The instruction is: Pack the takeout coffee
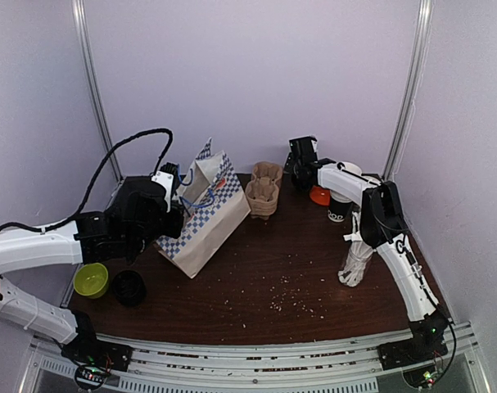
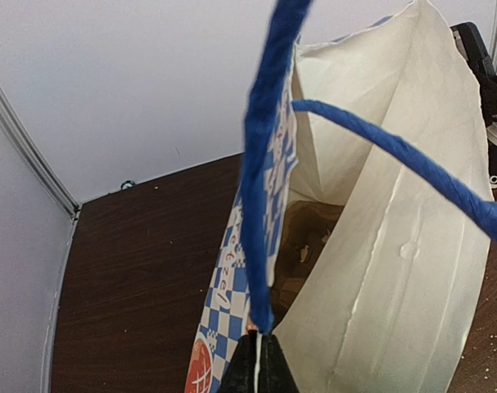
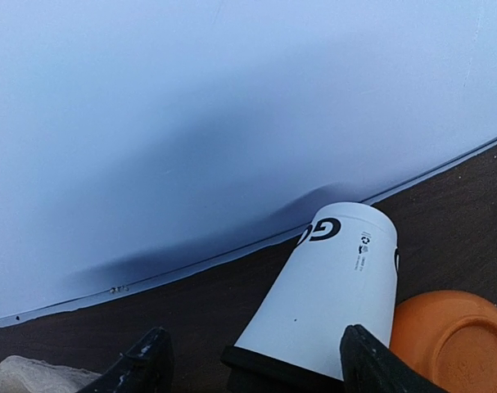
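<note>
Right gripper [image 3: 255, 340] first: its two black fingers stand wide apart, straddling the dark end of the small white disposable cup [image 3: 330, 278] without clamping it. One finger sits close against the cup's side, the other shows a clear gap. That cup is at the back of the dark wooden table [image 1: 273, 278], just beside an upside-down orange bowl, and not packed into anything yet.

Farther along, the brown moulded-pulp two-hole carrier tray [image 1: 263, 196] waits, both holes looking empty, just beside the blue-and-white checked paper bag [image 1: 201, 221]. Left gripper [image 2: 256, 372] is pinched tight on the bag's paper rim beside the blue cord handle [image 2: 264, 164], and the mouth gapes open.

Danger from here, I'd say: an off-centre close shoves the cup sideways and tips it onto the bowl, or squeezes the dark top loose (spilt coffee either way). And the right forearm [image 1: 399, 262] hangs over the glass of white wrapped straws [image 1: 356, 264], so a low swing toward the tray could clip it.
</note>
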